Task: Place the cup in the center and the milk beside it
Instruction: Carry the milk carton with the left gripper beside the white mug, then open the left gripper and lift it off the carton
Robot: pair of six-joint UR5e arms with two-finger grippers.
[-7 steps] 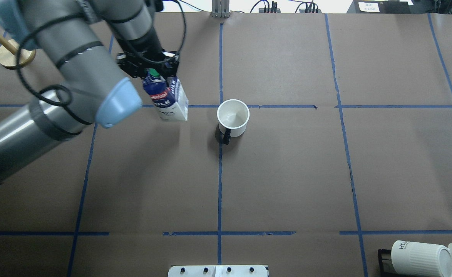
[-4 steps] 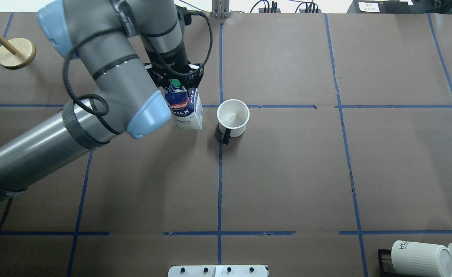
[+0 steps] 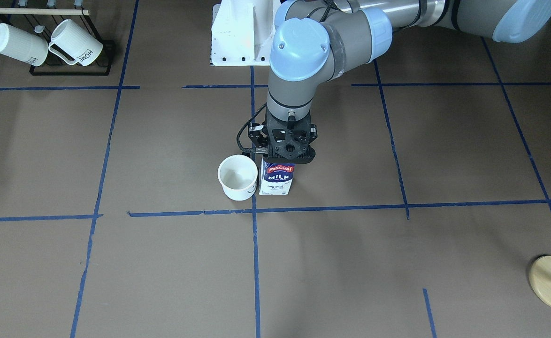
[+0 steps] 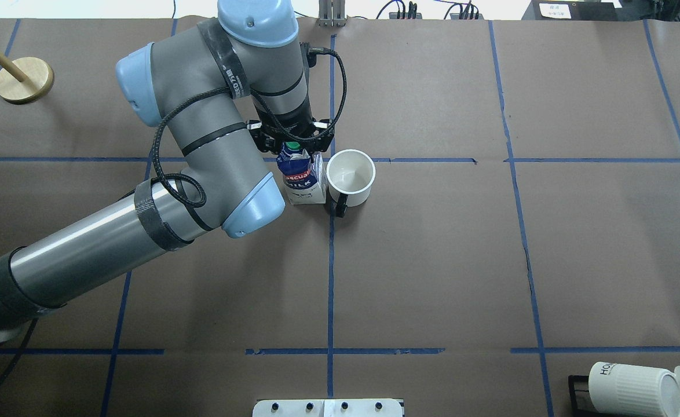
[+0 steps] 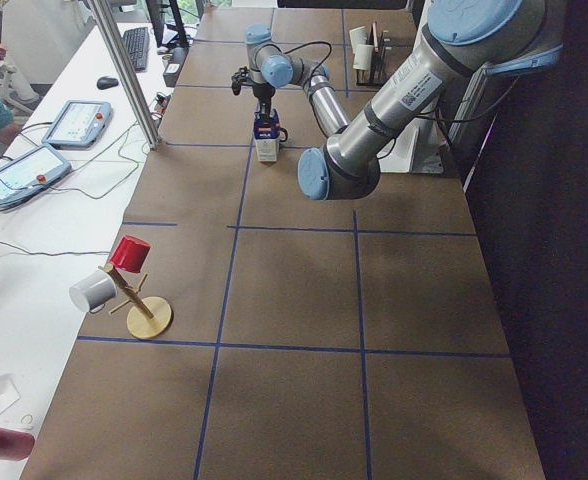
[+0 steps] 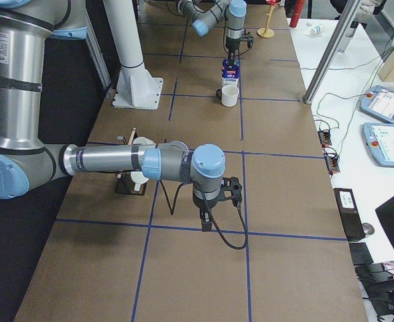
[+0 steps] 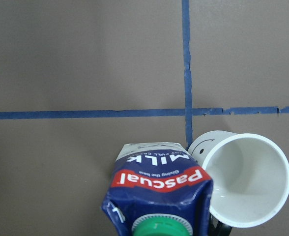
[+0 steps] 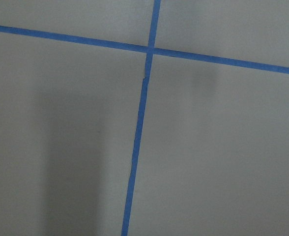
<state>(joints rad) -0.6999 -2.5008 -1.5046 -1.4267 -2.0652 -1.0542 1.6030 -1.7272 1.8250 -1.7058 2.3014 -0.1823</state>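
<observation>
**A:** What has changed in the last second?

**B:** The small dark-blue gable-top milk carton with the green cap (image 3: 277, 180) has travelled in from the robot's left. It now stands upright just beside the smooth white tapered cup with the black handle (image 3: 238, 177). Whether they touch I cannot tell.

**A:** What has hold of it?

**B:** The left arm's fingers (image 3: 282, 159), closed on the carton's gabled top from straight above.

**A:** And the cup?

**B:** It is on the brown gridded paper surface (image 4: 432, 260), close against the crossing of blue tape lines (image 4: 331, 160) at the centre, slightly off it. The carton is across the line.

**A:** So what remains?

**B:** Little, I judge. The carton's base looks at or near the surface, so the fingers only need to let go and lift clear without nudging the cup. The right arm's fingers (image 6: 207, 208) hang well apart from both; open or closed, I cannot tell
</observation>
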